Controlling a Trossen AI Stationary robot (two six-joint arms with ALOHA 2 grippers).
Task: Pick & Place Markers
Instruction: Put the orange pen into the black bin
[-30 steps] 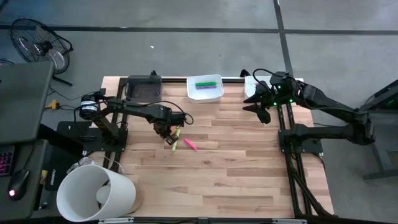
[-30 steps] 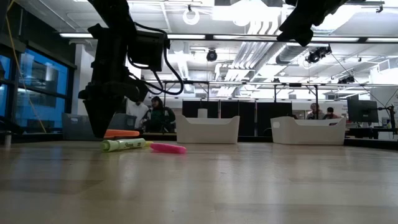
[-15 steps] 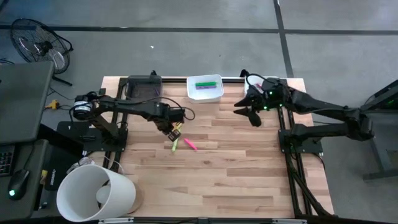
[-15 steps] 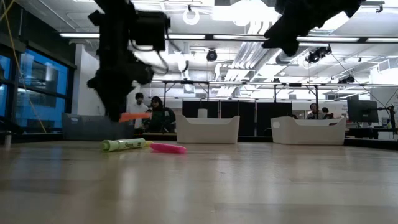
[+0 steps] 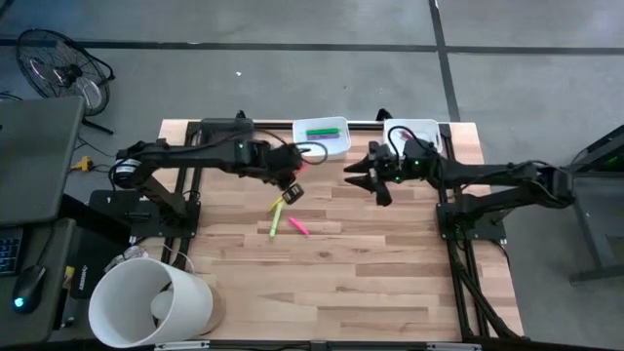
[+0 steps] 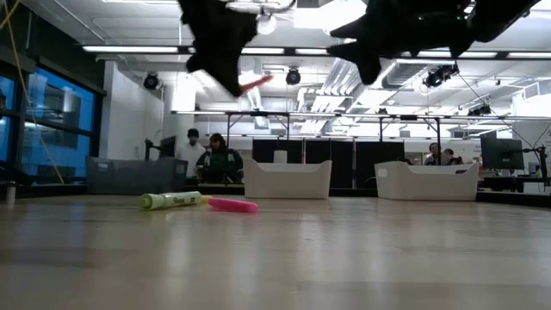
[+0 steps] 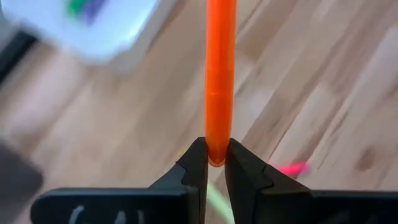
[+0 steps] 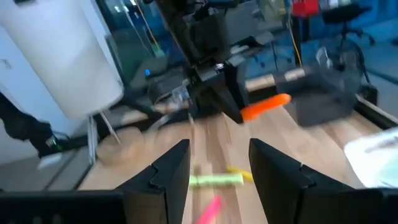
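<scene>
My left gripper (image 5: 291,185) is high above the table, between the loose markers and the far white tray (image 5: 322,148), and is shut on an orange marker (image 7: 220,81), which also shows in the low view (image 6: 255,83) and in the right wrist view (image 8: 264,107). My right gripper (image 5: 366,175) hangs open over the table's far right part, facing the left arm, touching nothing. A yellow-green marker (image 5: 277,218) and a pink marker (image 5: 298,226) lie flat on the wood near the table's middle. Green and purple markers (image 5: 322,131) lie in the white tray. My left gripper pinches the orange marker's one end (image 7: 216,154) between its two fingertips. The marker runs straight out ahead of the fingers, in line with them. It is lifted clear of the table and sits tilted, its free end (image 6: 265,79) higher in the low view.
A second white tray (image 5: 417,130) stands at the far right corner, and a dark tray (image 5: 224,136) at the far left. A large white bucket (image 5: 151,300) sits off the near left corner. The near half of the table (image 5: 370,283) is bare wood.
My left gripper has risen from table height with the orange marker, lifting it clear, and has moved right and toward the far edge, toward the white tray. My right gripper has swung left, toward the table's middle. The yellow-green and pink markers have stayed put.
</scene>
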